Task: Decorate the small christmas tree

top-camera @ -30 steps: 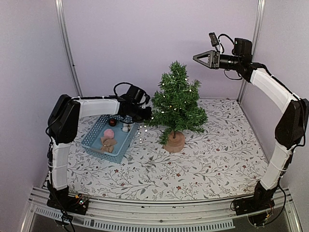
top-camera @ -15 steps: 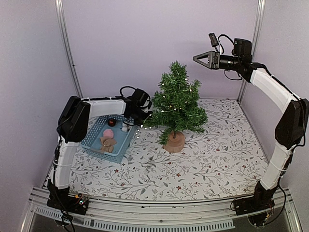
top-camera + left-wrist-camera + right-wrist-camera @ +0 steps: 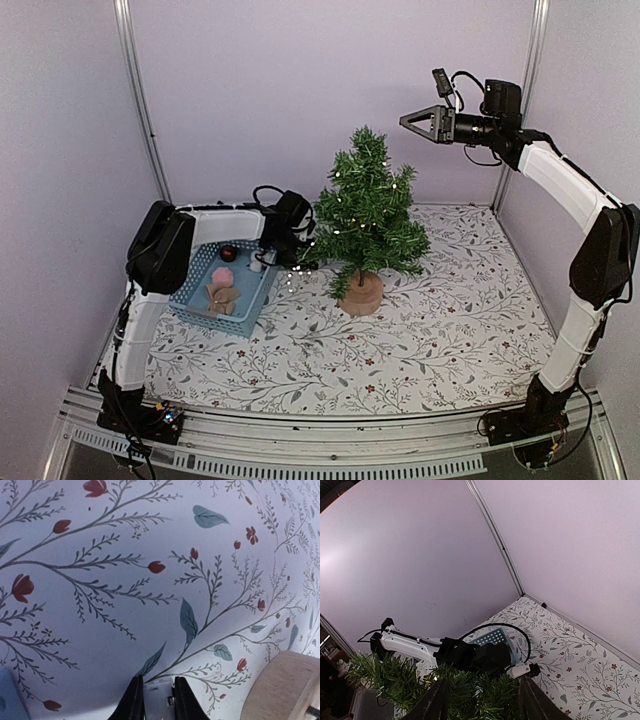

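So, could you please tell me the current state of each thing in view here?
small christmas tree: upright on its wooden base, small lights strung on it.
blue basket: on the table left of the tree, ornaments inside.
left gripper: low beside the tree's base, shut on a small white piece.
right gripper: raised above the tree, open, empty.

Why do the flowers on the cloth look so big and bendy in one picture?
Left wrist view: the camera hangs close above the tablecloth, and its wide lens bends the print. Top view: the same print looks small and straight.
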Tool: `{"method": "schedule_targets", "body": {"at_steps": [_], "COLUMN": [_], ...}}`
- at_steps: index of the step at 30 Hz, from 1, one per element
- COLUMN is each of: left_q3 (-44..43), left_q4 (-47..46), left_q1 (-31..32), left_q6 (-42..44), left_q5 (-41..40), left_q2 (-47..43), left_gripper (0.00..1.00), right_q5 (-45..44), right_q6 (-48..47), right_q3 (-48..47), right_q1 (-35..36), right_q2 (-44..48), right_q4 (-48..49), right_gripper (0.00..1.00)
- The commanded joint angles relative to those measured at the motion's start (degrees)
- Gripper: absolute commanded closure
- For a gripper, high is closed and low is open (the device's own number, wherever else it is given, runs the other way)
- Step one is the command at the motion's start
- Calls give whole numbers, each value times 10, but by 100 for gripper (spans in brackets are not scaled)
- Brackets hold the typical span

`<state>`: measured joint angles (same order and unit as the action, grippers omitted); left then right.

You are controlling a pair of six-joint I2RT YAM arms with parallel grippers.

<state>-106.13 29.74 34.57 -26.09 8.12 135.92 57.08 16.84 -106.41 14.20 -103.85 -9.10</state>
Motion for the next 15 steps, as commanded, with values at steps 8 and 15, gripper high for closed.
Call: {"method": "schedule_targets", "body": {"at_steps": [8,15], "left_q3": [-29,-42], "left_q4": [28,37], "left_q1": [-13,-13], "left_q6": [23,28], "left_q5": [-1,2], "left_q2": [6,2], "left_gripper": [68,65], "right_q5": [-7,-7], "right_q6": [-6,-7], "right_q3": [1,1], "right_q1": [0,0], "right_q2": [15,14], "right_q4": [-4,-3], "right_gripper": [48,48]}}
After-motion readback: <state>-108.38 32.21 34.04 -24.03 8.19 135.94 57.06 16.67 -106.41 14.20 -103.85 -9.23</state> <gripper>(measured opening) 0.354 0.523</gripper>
